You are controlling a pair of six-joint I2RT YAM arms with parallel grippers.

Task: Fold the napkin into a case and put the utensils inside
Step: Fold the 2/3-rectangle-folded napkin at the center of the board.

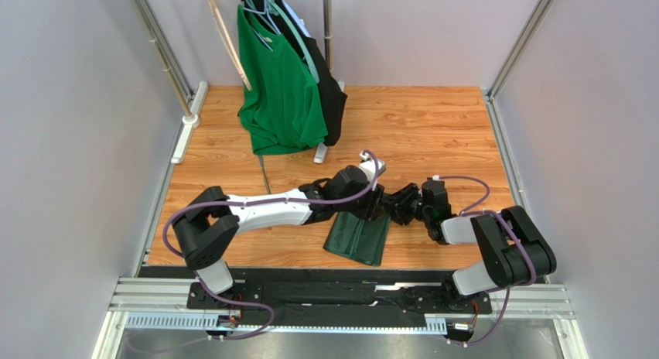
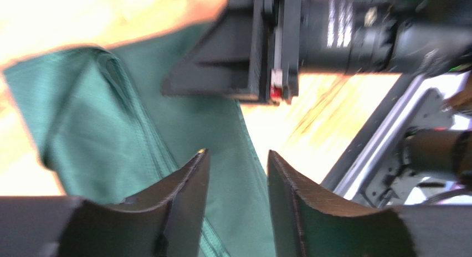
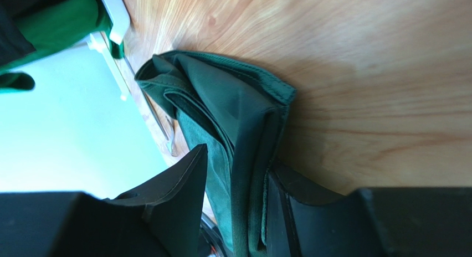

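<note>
The dark green napkin (image 1: 357, 237) lies folded into a narrow band on the wooden table (image 1: 433, 127), between both arms. My left gripper (image 1: 377, 210) hovers over it. In the left wrist view its fingers (image 2: 191, 179) stand apart, with only the napkin (image 2: 127, 135) lying below the gap of the gripper (image 2: 237, 157). My right gripper (image 1: 402, 205) meets the cloth from the right. Its jaws (image 3: 235, 163) straddle the napkin's folded edge (image 3: 246, 129), which rests against one finger (image 3: 293, 196), with a gap to the other. A slim utensil (image 1: 265, 177) lies beyond the napkin; fork tines (image 3: 173, 148) show past the cloth.
A bright green T-shirt (image 1: 280, 88) and a black garment (image 1: 334, 104) hang from a rack at the back, its white foot (image 1: 322, 152) on the table. Metal frame posts (image 1: 166, 65) line both sides. The right arm's wrist (image 2: 310, 41) looms close beside the left gripper.
</note>
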